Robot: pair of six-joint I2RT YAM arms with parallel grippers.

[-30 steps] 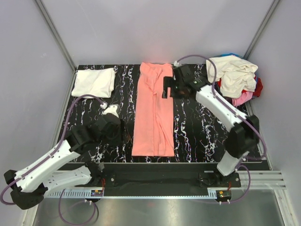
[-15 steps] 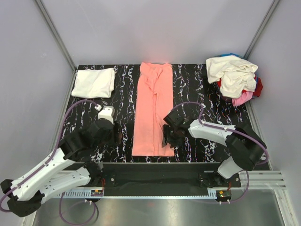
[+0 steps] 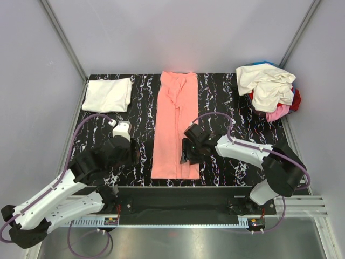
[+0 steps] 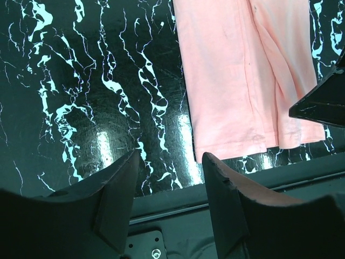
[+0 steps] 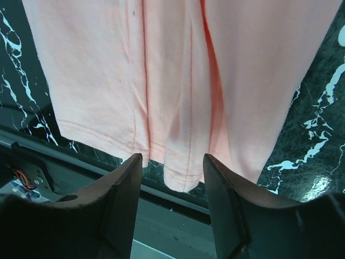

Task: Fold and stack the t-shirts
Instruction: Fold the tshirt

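The salmon-pink shirt (image 3: 175, 127) lies folded narrow on the tabletop (image 3: 226, 102). The right pincer (image 5: 171, 162), spread apart, hovers over the shirt's near hem; the left pincer (image 4: 170, 162), likewise apart, sits left of that hem. Gripping both corners evenly should keep the fold square.

Nothing can be read in any view: no writing, label, brand, number or sign. The salmon-pink t-shirt (image 5: 161, 65) beneath the right pincer (image 5: 171, 159) shows only plain cloth and hem stitching. The black tabletop (image 4: 81, 108) ahead of the left pincer (image 4: 171, 156) bears only white marble veining.
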